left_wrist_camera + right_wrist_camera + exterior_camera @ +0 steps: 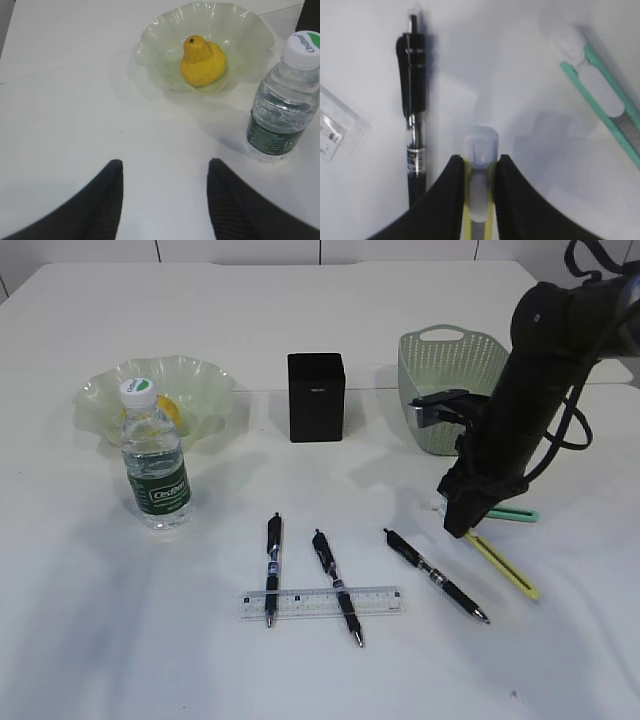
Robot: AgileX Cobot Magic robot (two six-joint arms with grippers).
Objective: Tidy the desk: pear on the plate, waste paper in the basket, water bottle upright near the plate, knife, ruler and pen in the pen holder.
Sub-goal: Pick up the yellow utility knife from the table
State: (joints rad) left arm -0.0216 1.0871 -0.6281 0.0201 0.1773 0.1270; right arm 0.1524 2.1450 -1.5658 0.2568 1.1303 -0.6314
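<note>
One yellow knife (479,200), pale slider.

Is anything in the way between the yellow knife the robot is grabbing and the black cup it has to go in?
Nothing visible blocks it. The right gripper is closed on the yellow knife, and the pen holder stands open-topped, up and to the left. The pens lie flat on the desk, easy to pass over.

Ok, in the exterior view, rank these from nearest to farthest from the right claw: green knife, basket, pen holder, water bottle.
1. Green knife: right beside the right claw, just to its right on the desk.
2. Basket: behind the claw, toward the back right.
3. Pen holder: back centre, left of the basket.
4. Water bottle: far left, upright in front of the plate.
</note>
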